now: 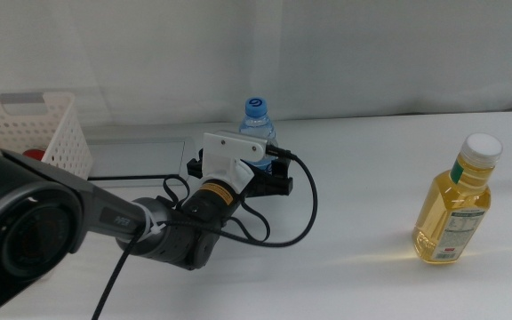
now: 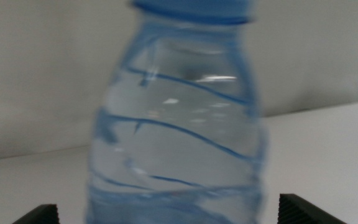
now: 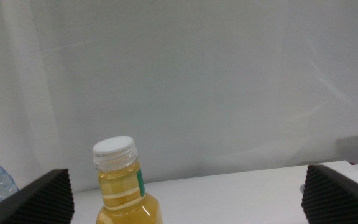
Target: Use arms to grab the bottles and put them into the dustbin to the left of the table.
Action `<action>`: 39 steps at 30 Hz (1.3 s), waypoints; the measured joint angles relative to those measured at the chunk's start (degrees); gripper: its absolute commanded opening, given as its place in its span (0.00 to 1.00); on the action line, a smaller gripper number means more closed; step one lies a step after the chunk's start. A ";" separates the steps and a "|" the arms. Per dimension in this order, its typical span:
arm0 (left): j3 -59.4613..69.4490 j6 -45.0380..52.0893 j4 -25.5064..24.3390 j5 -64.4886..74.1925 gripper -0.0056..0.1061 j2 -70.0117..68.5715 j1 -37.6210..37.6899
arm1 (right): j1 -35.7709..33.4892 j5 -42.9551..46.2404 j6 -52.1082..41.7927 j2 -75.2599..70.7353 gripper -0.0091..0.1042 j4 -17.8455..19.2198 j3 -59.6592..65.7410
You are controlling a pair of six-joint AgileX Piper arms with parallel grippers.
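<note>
Fingers of the left gripper (image 1: 265, 166) stand wide around the water bottle (image 2: 176, 124), apparently not touching it. Right gripper (image 3: 185, 199) is spread too, facing the yellow-liquid bottle (image 1: 456, 203).

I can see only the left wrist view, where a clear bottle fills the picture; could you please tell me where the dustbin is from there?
Observer: In the middle view the dustbin stands at the picture's left edge, to the left of the water bottle that your left hand straddles.
Operator: Thank you. Is there anything inside it?
Observer: Something red shows through its open top; I cannot tell what it is.
Operator: And what else is out there?
Observer: A yellow bottle stands upright on the table, over to the right. The right wrist view shows the right hand open, not touching it.
</note>
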State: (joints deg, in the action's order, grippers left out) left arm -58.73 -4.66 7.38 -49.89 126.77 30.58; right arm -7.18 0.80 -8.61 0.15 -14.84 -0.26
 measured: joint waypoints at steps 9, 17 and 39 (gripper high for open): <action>-4.32 -0.05 3.09 4.38 0.70 1.54 -0.12 | 0.00 0.00 0.00 0.00 0.99 0.00 0.00; -6.05 0.07 3.21 7.93 0.03 1.86 -0.23 | 0.00 0.00 0.00 0.00 0.99 0.00 0.00; -5.84 15.59 3.44 40.79 0.02 -33.70 -11.64 | 0.00 0.00 0.00 0.00 0.99 0.00 0.00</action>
State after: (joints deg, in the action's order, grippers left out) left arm -64.57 10.92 10.82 -9.11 93.08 18.94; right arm -7.18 0.80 -8.61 0.15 -14.84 -0.26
